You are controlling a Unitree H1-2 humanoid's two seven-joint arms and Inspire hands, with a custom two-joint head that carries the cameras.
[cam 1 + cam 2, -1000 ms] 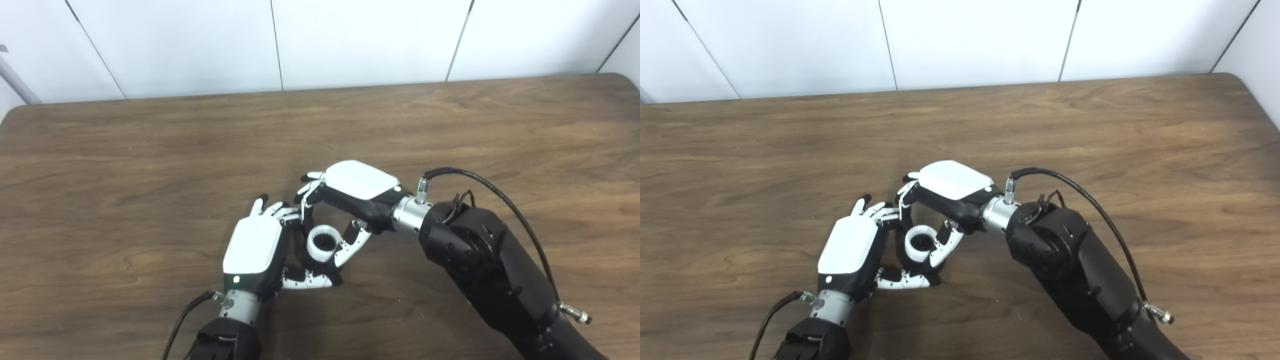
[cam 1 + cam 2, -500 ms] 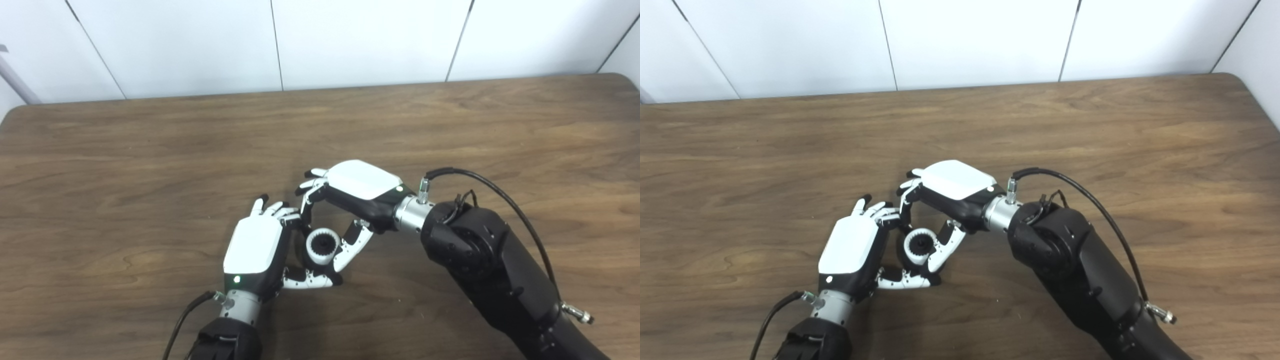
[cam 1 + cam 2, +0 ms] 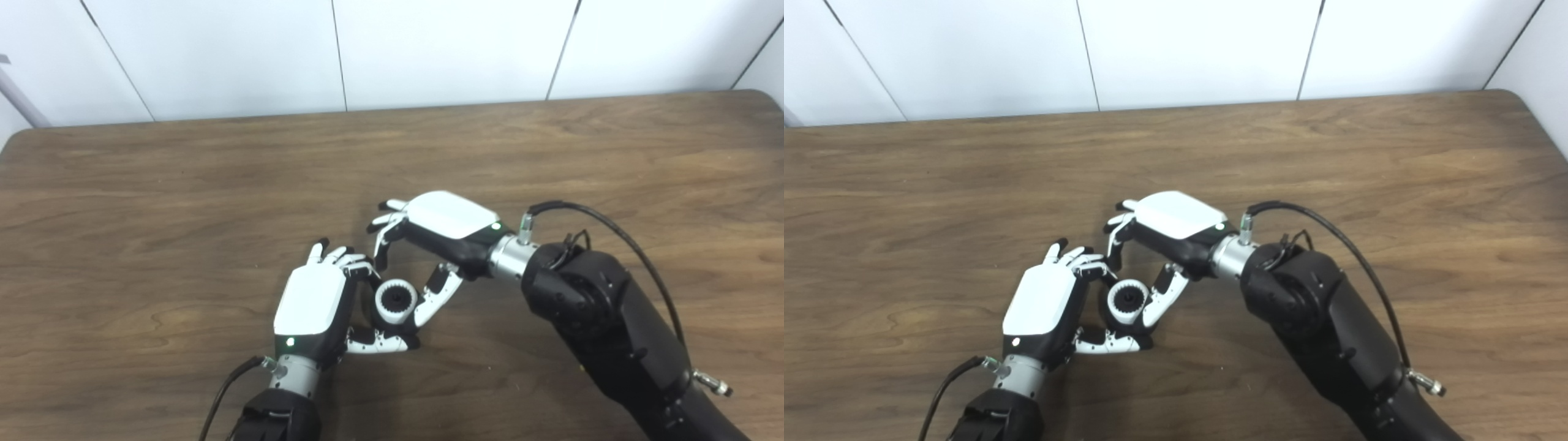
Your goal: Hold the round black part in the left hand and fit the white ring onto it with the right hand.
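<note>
Fingers of my right hand (image 3: pixel 438 236) have spread and drawn back off the ribbed white plastic ring (image 3: pixel 395 301); it looks seated on the round black part (image 3: pixel 1110 304), which my left hand (image 3: pixel 315 303) still clasps.

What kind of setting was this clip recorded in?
Probably a lab or robot test bench, not a home: a bare wooden table, plain white wall panels behind it, and nothing on it but the two hands working a white ring.
</note>
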